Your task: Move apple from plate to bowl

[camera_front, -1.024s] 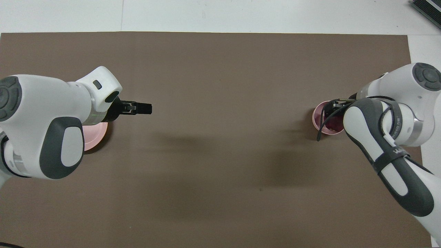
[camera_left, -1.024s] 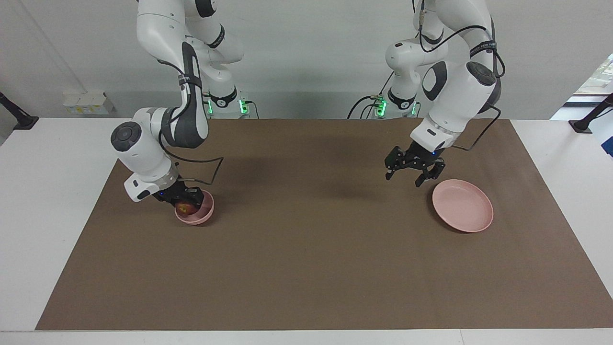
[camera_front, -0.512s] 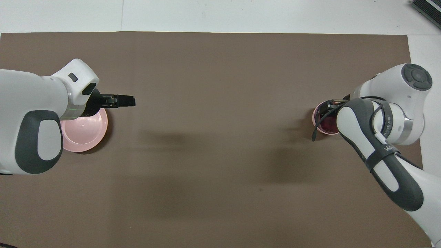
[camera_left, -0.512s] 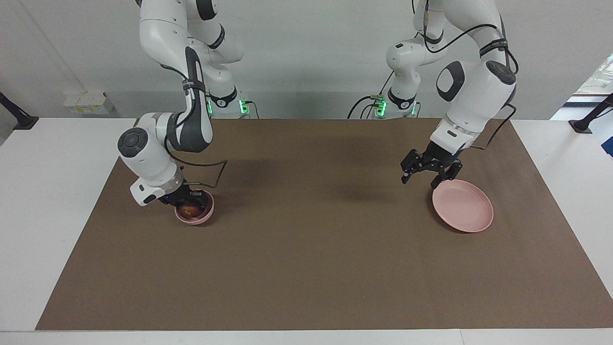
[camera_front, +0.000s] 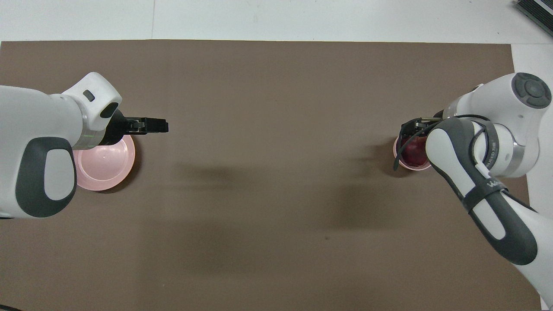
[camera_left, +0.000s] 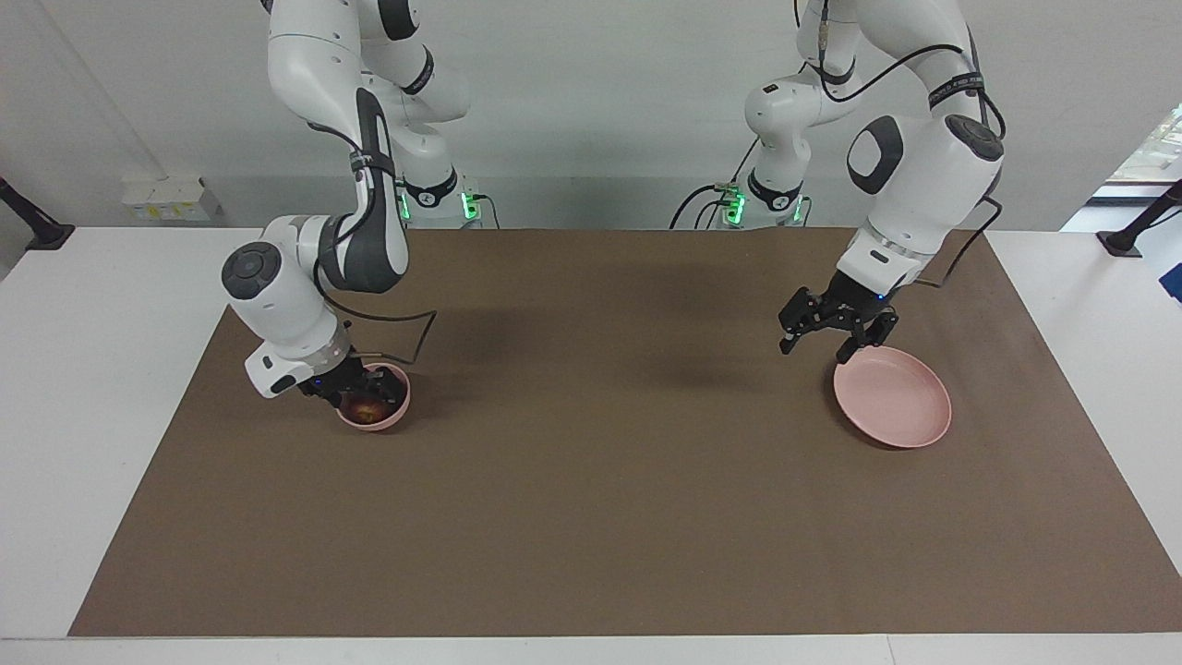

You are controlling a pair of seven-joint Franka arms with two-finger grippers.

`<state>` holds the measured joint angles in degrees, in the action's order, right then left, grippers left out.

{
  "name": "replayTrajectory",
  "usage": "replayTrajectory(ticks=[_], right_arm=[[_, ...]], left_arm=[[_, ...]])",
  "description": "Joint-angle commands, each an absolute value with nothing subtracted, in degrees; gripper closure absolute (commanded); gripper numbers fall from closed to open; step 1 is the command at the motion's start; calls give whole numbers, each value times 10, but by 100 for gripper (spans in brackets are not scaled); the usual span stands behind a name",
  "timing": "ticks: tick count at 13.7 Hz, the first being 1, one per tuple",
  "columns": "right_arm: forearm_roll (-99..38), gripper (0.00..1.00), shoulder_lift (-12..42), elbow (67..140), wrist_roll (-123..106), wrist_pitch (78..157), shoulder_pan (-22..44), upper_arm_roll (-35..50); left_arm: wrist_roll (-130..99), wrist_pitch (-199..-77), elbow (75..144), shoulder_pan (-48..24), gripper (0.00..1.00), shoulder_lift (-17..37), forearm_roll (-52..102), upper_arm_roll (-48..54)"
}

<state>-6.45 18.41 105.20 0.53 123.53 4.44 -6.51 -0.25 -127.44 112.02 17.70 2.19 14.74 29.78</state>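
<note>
The dark red apple (camera_left: 369, 408) lies in the small pink bowl (camera_left: 399, 406) toward the right arm's end of the table; it also shows in the overhead view (camera_front: 414, 152) inside the bowl (camera_front: 396, 149). My right gripper (camera_left: 346, 388) is open at the bowl's rim, just above the apple, and partly hides the bowl from above (camera_front: 414, 129). The wide pink plate (camera_left: 896, 402) lies bare toward the left arm's end (camera_front: 106, 162). My left gripper (camera_left: 814, 349) is open and empty, up by the plate's rim on the side away from the robots.
A brown mat (camera_left: 591, 499) covers most of the white table (camera_left: 92, 369). Only the bowl and the plate stand on it. A cable loops from the right wrist over the mat beside the bowl (camera_left: 420, 332).
My right gripper has let go of the apple and drawn back and up a little; the apple stays in the bowl. My left gripper has moved toward the plate.
</note>
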Motion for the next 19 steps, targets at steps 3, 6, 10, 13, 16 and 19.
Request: replayTrajectory(ticks=[3,6,10,13,16,19], right_arm=[[-15,0,105,1029,18,1163,42,-65],[-11,0,42,1028,18,1098,40,-65],[3,0,-41,1028,34,1009,44,-55],[-3,0,-63,945,33,897,41,-58],[3,0,-62,874,33,825,40,-61],[20,0,-65,880,29,831,42,-59]], left_arm=[[-10,-1248,1108,184,0,18,134,294],[-9,-1246,1101,184,0,18,113,293],[-9,-1244,1085,183,0,20,77,294],[-8,-1217,1059,153,0,18,67,251],[-6,-1138,992,50,0,18,54,120],[-6,-1061,930,-32,0,8,53,21]])
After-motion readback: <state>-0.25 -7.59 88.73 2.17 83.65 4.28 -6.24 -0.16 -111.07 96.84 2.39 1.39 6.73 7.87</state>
